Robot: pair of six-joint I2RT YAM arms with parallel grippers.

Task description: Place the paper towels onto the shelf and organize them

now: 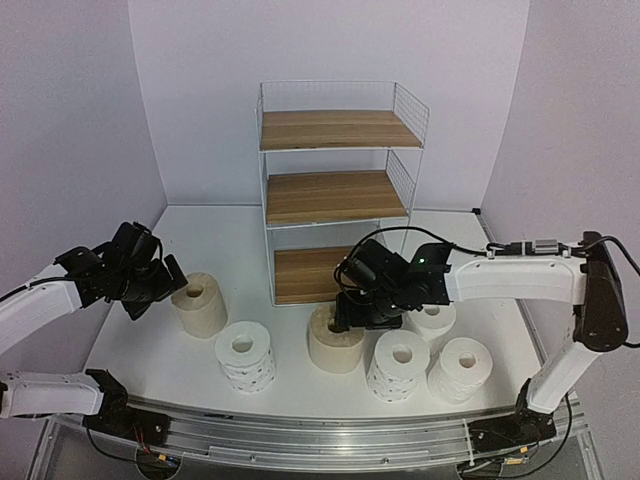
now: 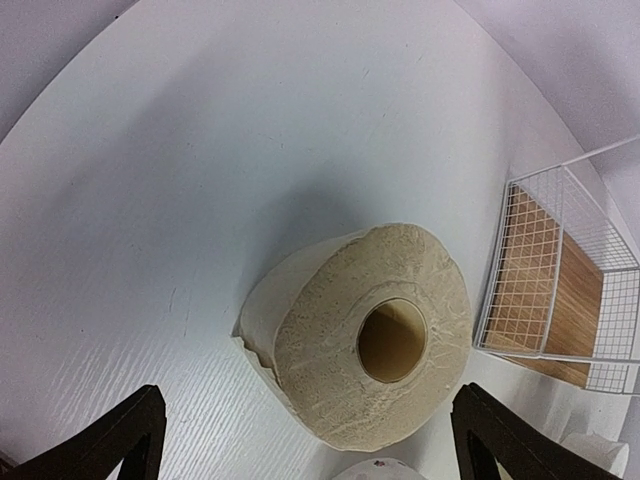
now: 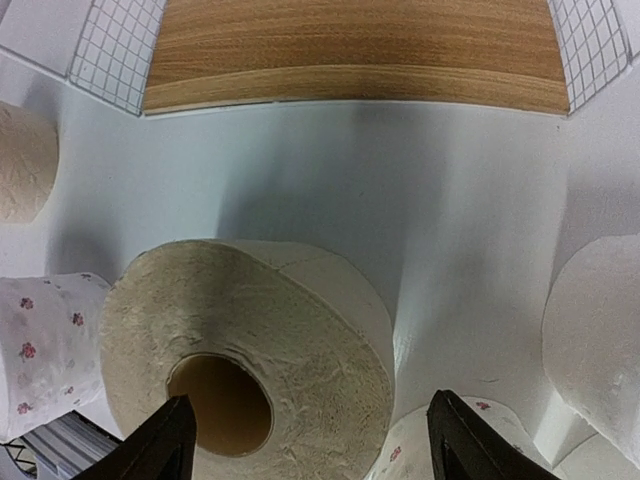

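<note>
**Shelf bare, 6 rolls waiting**

All 6 rolls are standing on the surface, so every placing is still to do. The right claw, released, is hanging over the middle beige roll, 1 finger above its core. The left claw, spread wide, is facing the left beige roll.

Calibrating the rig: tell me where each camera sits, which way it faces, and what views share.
Top external: above and behind, facing down-forward at shelf and rolls; left arm, right arm show.
Left wrist: on the left arm, over the left beige roll, looking down; tool fingertips show.
Right wrist: above the middle beige roll, facing the shelf; tool fingertips show.
Shared: the shelf, in all three.
</note>
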